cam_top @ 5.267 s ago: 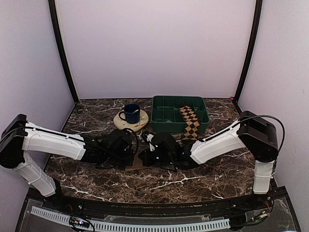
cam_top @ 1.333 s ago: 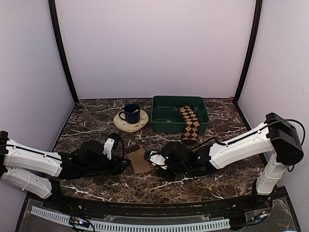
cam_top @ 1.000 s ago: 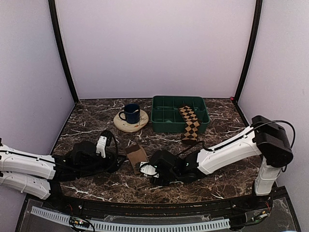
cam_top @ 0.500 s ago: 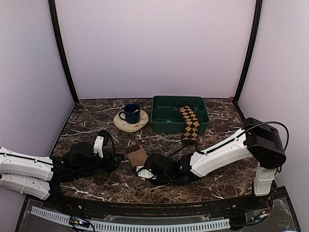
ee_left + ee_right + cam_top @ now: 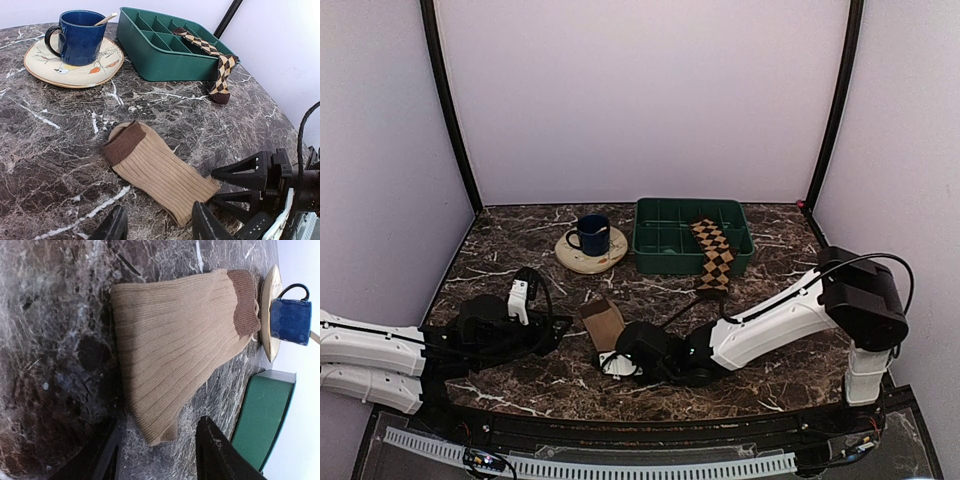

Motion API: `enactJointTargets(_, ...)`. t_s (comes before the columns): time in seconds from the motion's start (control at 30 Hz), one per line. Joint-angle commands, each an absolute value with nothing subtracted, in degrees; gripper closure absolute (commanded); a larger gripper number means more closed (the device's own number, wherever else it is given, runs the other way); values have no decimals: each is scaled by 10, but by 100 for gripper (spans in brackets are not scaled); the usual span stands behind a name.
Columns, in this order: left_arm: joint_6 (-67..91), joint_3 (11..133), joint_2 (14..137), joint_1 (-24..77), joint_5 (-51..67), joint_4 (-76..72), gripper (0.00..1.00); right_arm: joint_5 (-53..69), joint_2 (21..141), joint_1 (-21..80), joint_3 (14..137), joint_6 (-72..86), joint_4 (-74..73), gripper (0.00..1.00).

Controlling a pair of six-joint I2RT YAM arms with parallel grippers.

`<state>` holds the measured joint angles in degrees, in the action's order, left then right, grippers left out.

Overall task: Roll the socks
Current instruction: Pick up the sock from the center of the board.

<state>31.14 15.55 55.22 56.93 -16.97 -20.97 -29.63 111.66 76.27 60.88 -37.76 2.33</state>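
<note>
The tan sock point(image 5: 603, 323) lies flat on the marble table point(image 5: 500, 262), its brown cuff pointing away from the arms. My left gripper point(image 5: 548, 329) is open just left of it. In the left wrist view the sock point(image 5: 159, 170) fills the space ahead of the left gripper point(image 5: 161, 226). My right gripper point(image 5: 608, 357) is open at the sock's near end. In the right wrist view a corner of the sock point(image 5: 172, 347) reaches into the right gripper point(image 5: 157, 452) without touching either finger. The argyle sock point(image 5: 713, 255) hangs over the green tray's front wall.
A green tray point(image 5: 665, 240) with compartments stands at the back centre. A blue mug point(image 5: 591, 235) with a spoon sits on a cream plate point(image 5: 572, 258) to its left. Both also show in the left wrist view, the tray point(image 5: 165, 55) and the mug point(image 5: 79, 31).
My right gripper has come down to the tan sock's near end. My left gripper has drawn back a little to the left. The sock has shifted and turned.
</note>
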Motion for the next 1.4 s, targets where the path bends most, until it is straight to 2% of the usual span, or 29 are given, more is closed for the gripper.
enactJointTargets(0.0, 315, 145, 545, 573, -180, -215, 53, -294, 1145, 776, 604, -410, 21, 54)
enactJointTargets(0.3, 315, 145, 543, 573, -183, -215, 54, -296, 1165, 773, 615, -416, 14, 64)
enactJointTargets(0.5, 315, 145, 544, 573, -186, -213, 53, -283, 1179, 761, 642, -391, -31, 82)
enactJointTargets(0.77, 311, 148, 544, 573, -189, -211, 53, -242, 1175, 742, 689, -347, -101, 94)
enactJointTargets(1.0, 303, 148, 540, 573, -187, -204, 53, -146, 1161, 734, 746, -293, -191, 99)
enactJointTargets(1.37, 300, 134, 531, 573, -160, -209, 52, 47, 1177, 698, 842, -196, -309, 99)
